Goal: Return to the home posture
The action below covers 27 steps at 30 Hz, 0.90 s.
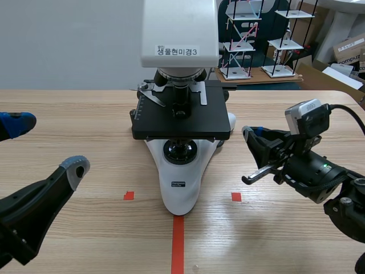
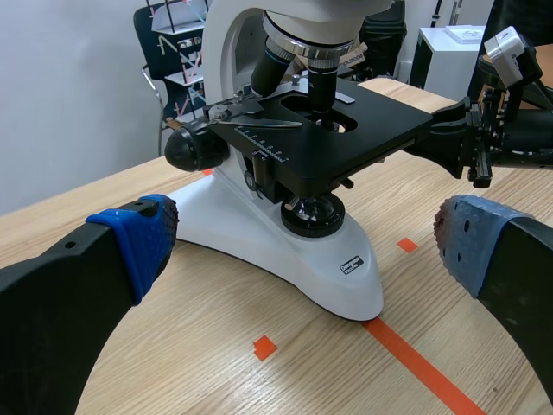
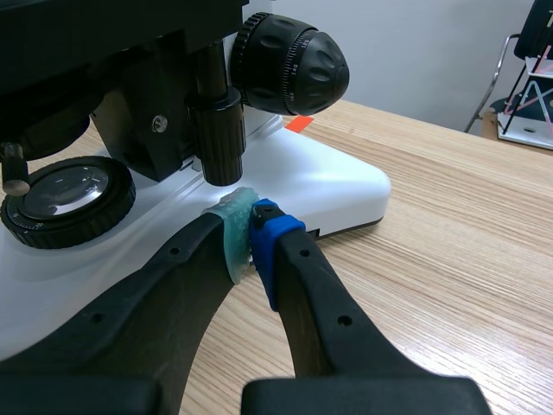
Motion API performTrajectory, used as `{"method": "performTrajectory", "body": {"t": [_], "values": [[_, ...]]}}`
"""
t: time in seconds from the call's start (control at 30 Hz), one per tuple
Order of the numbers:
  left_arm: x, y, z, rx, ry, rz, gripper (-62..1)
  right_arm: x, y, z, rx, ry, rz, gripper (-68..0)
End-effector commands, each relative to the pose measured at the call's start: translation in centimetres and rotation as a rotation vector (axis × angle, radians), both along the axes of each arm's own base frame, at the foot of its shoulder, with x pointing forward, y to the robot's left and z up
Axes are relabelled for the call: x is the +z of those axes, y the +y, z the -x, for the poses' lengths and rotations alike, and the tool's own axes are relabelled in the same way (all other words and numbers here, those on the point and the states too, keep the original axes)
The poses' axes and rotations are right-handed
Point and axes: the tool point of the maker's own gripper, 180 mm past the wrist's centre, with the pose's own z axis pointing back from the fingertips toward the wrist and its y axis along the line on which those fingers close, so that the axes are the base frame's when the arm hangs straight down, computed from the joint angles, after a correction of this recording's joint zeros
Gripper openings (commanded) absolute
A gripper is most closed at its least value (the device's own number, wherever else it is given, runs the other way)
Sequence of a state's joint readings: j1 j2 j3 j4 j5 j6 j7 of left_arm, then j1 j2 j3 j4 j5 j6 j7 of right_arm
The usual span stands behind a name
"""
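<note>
The wooden table point(image 1: 85, 114) carries a large white microscope point(image 1: 181, 188) at its middle, its black stage point(image 1: 181, 123) level and its white base point(image 1: 180, 200) running lengthwise toward the robot, the nose resting on the end of the orange-red tape line point(image 1: 178, 245). The task has no object of its own: what must go home is the two arms, and both pincers sit low over the table on either side of the microscope. The left pincer point(image 1: 48, 145) is spread wide with nothing between its pads, well apart from the base, which lies ahead of it. The right pincer point(image 3: 251, 232) is closed on nothing, green and blue pads pressed together, its tip just beside the flank of the base and below the black focus knob point(image 3: 289, 65). This arm is the nearer one, so I judge its retreat should first draw back along its own fingers, away from the base, before lifting, lest it catch the knob or the stage edge. Whether the pads touch the base I cannot tell. The microscope's head is cut off above, and most of the left arm lies out of view. Two small tape squares point(image 1: 129, 196) flank the line
</note>
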<state>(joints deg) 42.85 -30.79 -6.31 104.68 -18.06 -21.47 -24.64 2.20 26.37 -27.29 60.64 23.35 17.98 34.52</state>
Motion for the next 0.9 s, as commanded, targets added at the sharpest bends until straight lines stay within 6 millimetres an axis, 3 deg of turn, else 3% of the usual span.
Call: {"method": "performTrajectory", "body": {"t": [0.0,0.73,0.8,0.87], "values": [[1.1,-0.2,-0.1,0.000,-0.032,0.024,1.4,1.6,-0.2,-0.6,0.003,-0.050,-0.009,-65.1],[1.1,-0.2,-0.1,0.000,-0.032,0.024,1.4,1.4,-0.4,-0.2,0.002,-0.047,-0.009,-65.0],[1.1,-0.2,-0.1,0.000,-0.032,0.024,1.4,1.2,-0.6,0.1,0.000,-0.045,-0.004,-60.9],[1.1,-0.2,-0.1,0.000,-0.032,0.024,1.4,1.0,-0.7,0.6,0.004,-0.038,0.005,-51.7]]}}
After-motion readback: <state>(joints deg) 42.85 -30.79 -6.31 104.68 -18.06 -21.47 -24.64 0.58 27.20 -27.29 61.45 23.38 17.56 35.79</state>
